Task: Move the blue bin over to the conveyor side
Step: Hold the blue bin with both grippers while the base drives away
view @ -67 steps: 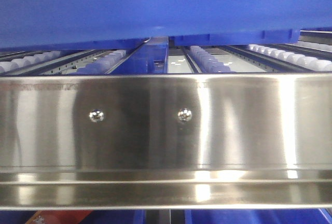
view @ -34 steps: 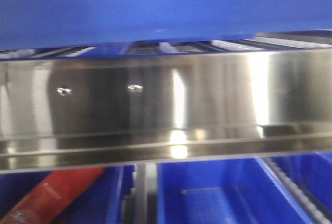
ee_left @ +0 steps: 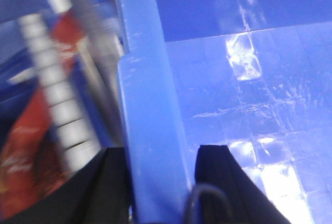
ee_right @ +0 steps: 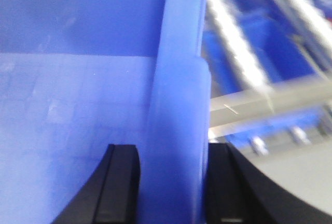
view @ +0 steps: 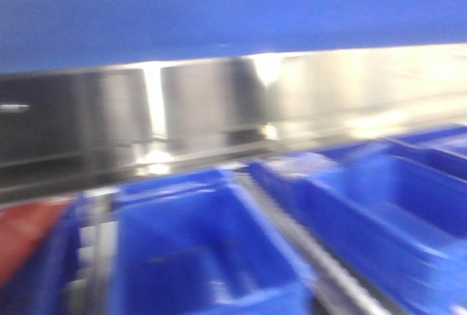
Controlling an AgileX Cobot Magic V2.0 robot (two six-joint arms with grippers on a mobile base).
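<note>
Grip check, both arms. Left gripper (ee_left: 161, 182) was pinched on the thickened rim of the blue bin (ee_left: 249, 94), with one black finger (ee_left: 106, 182) outside the wall, the other inside, and the rim standing between them. Bin floor lay to the right of this gripper, glossy with glare patches. To its left, outside the wall, were a red packet (ee_left: 26, 151) and a strip of white rollers (ee_left: 67, 125), both smeared by blur.

Right gripper (ee_right: 174, 182) was likewise clamped across another stretch of rim, one finger against each face. Bin interior lay to its left. A roller track (ee_right: 233, 42) and a steel bar (ee_right: 259, 102) lay to its right and beyond.

Front view was heavily blurred. The bin wall filled the top of it, a steel rail (view: 219, 111) ran just beneath the wall, and other blue tubs (view: 190, 249) sat below the rail.
</note>
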